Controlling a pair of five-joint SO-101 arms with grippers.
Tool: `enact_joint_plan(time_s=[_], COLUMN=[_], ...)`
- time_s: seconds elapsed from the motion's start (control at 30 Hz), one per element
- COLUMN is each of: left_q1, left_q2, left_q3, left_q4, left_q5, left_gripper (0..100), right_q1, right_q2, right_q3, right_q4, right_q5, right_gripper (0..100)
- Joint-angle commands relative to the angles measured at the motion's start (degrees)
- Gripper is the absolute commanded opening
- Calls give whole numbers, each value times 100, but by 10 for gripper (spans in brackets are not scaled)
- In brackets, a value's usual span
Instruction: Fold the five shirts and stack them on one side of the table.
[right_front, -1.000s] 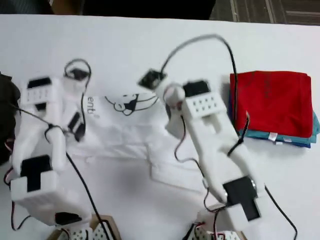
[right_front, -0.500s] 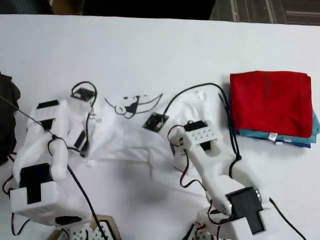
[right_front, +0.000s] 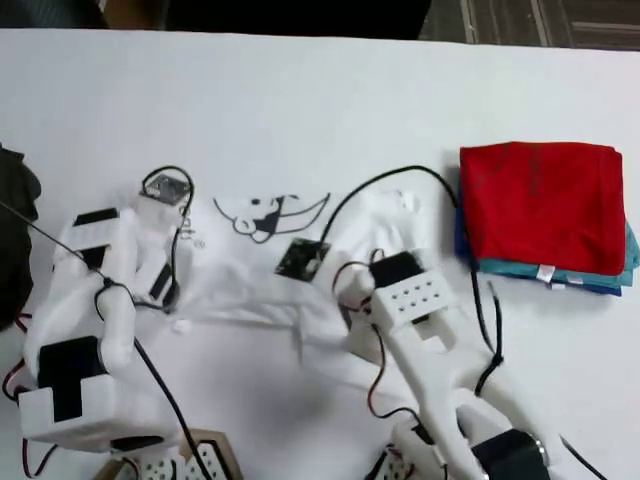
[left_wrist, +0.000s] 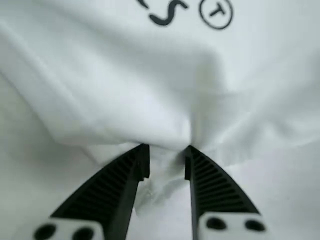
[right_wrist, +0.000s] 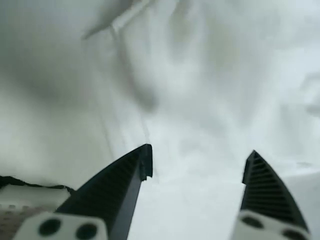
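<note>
White shirt (right_front: 245, 268) in L gripper (left_wrist: 166, 156) pinch

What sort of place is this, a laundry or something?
Probably a robotics lab bench, not a laundry: a left arm and right arm with loose wires sit over a white shirt on a white table, beside a stack of folded shirts.

Shirt (right_front: 250, 275): spread on the table (right_front: 300, 90), under both my grippers. Left gripper (left_wrist: 166, 162): a fold of it between the tips. Right gripper (right_wrist: 197, 165): over it. Stack of folded shirts (right_front: 540, 205): right of my right gripper, farther out.
</note>
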Motion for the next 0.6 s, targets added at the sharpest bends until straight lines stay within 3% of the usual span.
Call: enact_joint_plan(time_s=[0.0,0.13,0.43,0.57], left_q1=[18,18,18,18], left_q2=[-26,-26,-26,-26], left_q3=[22,22,40,40], left_q4=[-237,-237,-237,-237], left_q5=[9,9,9,9], left_gripper=[142,142,142,142], right_q1=[-532,-769,-356,-136], right_q2=[145,822,1991,1815], right_q3=[-158,-185,-193,-193], right_q4=[-356,-840,-1613,-1613], right_q5=[-360,-448,-440,-475], right_gripper=[349,380,374,202])
